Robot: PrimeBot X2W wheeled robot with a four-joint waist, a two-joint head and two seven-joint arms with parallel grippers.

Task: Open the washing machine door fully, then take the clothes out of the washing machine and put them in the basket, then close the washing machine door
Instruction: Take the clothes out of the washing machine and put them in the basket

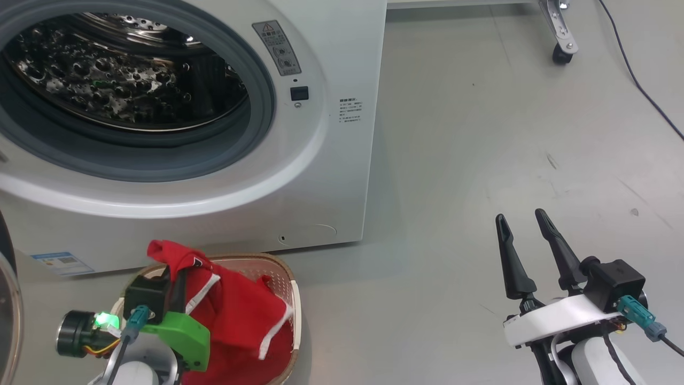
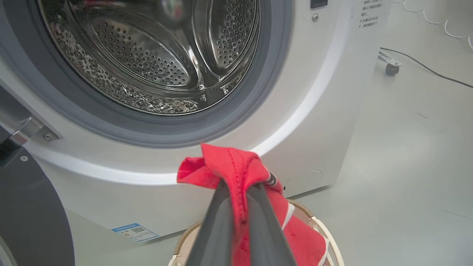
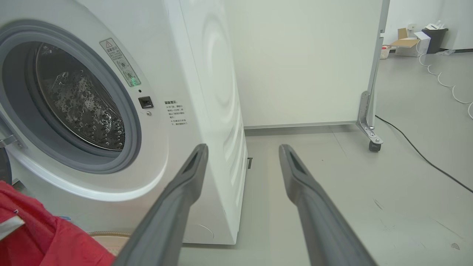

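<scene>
The white washing machine (image 1: 331,160) fills the upper left, its steel drum (image 1: 123,80) showing no fabric in it. The washing machine door (image 2: 29,214) stands swung open at the far left. Red clothes (image 1: 240,315) with white trim hang from my left gripper (image 2: 241,184), which is shut on a bunched fold of them. The fabric drapes down into the basket (image 1: 278,267) on the floor in front of the machine. My right gripper (image 1: 521,216) is open and holds nothing, over bare floor to the right of the machine's corner; its fingers (image 3: 184,192) point past the machine's side.
A caster of a wheeled frame (image 1: 561,51) stands at the back right, with a black cable (image 1: 641,85) running across the grey floor. A white partition (image 3: 303,62) stands behind the machine. A blue label (image 1: 59,263) sits low on the machine's front.
</scene>
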